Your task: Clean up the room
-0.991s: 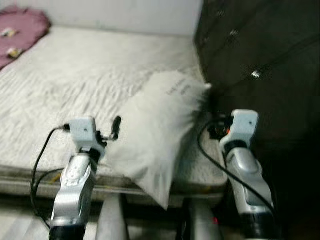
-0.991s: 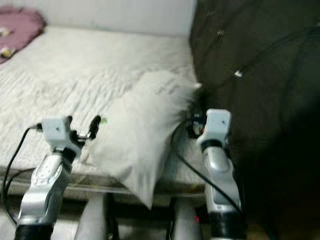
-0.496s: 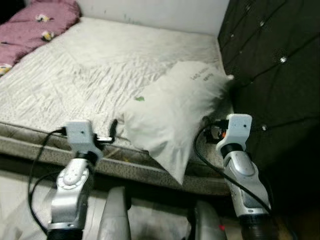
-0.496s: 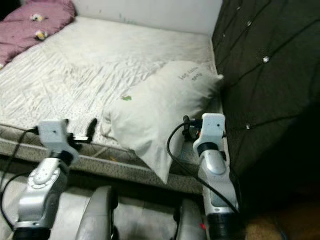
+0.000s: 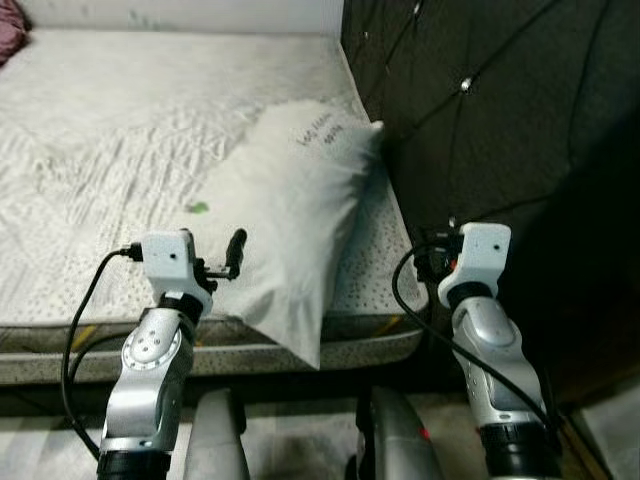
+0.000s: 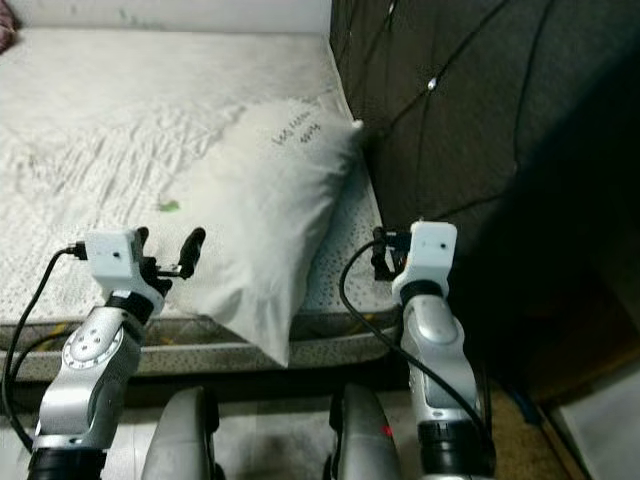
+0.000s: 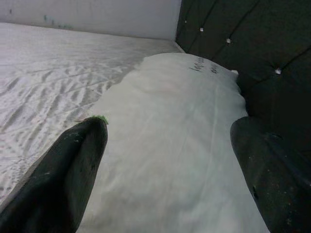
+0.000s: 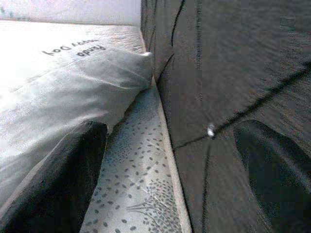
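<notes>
A white pillow (image 5: 285,205) with dark lettering lies on the bed (image 5: 100,120), its far end against the dark headboard and its near corner hanging over the mattress edge. My left gripper (image 5: 225,262) hovers open just before the pillow's near left side; in the left wrist view the pillow (image 7: 175,145) spreads between and beyond the black fingers (image 7: 73,160). My right gripper (image 5: 430,262) is open beside the mattress corner, to the right of the pillow, with nothing between its fingers (image 8: 63,179). The pillow's edge (image 8: 73,92) lies off to one side there.
The black tufted headboard (image 5: 480,100) rises along the bed's right side, close to my right arm. A small green scrap (image 5: 199,208) lies on the white quilted cover. A bit of pink blanket (image 5: 8,15) peeks in at the far left corner. Light floor (image 5: 610,430) shows at the lower right.
The whole picture has swung about as the camera moved. The pillow still lies against the headboard, and both grippers stay open and empty in front of me.
</notes>
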You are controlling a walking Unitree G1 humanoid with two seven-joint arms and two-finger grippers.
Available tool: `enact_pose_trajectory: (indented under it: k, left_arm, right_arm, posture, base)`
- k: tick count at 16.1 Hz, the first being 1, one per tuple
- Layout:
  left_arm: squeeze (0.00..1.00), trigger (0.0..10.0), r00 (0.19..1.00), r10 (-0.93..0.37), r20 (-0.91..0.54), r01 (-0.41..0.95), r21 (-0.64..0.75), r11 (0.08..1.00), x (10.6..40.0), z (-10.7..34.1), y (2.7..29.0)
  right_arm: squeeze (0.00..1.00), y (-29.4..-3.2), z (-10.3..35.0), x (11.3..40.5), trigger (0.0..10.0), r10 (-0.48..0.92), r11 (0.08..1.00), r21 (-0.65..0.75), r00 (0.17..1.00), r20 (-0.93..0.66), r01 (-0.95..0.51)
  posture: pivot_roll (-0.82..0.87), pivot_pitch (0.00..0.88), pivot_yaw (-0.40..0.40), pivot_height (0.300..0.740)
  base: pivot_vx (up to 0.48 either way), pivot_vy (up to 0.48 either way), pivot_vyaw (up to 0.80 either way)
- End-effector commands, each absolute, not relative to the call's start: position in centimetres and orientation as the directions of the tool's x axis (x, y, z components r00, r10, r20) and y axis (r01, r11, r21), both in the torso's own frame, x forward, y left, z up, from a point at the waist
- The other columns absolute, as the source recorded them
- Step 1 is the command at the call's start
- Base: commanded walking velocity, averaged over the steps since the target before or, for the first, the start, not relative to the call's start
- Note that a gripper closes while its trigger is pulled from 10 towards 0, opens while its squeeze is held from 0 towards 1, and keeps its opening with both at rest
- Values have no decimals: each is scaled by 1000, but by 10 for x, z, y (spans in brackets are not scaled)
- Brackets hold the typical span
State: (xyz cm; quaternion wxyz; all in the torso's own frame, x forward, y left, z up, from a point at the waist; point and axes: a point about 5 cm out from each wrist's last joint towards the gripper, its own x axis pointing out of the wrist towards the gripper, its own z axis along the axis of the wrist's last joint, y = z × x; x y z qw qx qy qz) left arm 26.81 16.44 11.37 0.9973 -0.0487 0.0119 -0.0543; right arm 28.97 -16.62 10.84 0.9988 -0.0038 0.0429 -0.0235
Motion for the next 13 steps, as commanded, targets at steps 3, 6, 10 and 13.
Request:
enact_pose_trajectory:
  k: [3, 6, 10, 13]
  left_arm:
    - [0, 10000, 995, -95, -18, 92, -98, 991, 269, 114, 166]
    - [0, 10000, 996, -89, -23, 86, -99, 991, 267, 113, 167]
    - [0, 10000, 997, -73, -28, 70, -93, 993, 266, 113, 168]
    - [0, 10000, 997, -69, -26, 66, -94, 993, 265, 113, 168]
  right_arm:
    - [0, -166, 112, 293, 10000, -45, 999, -6, 996, -78, 45]
    - [0, -165, 109, 292, 10000, -34, 999, 14, 995, -91, 35]
    - [0, -163, 109, 293, 10000, -17, 1000, 1, 995, -99, 17]
    - [0, -163, 107, 293, 10000, -8, 1000, 0, 994, -107, 8]
  posture:
    - [17, 0, -31, 614]
    - [18, 0, -28, 600]
    - [17, 0, -31, 551]
    - [19, 0, -33, 551]
  base:
    - [0, 0, 0]
    - [0, 0, 0]
    - [0, 0, 0]
    - [0, 0, 0]
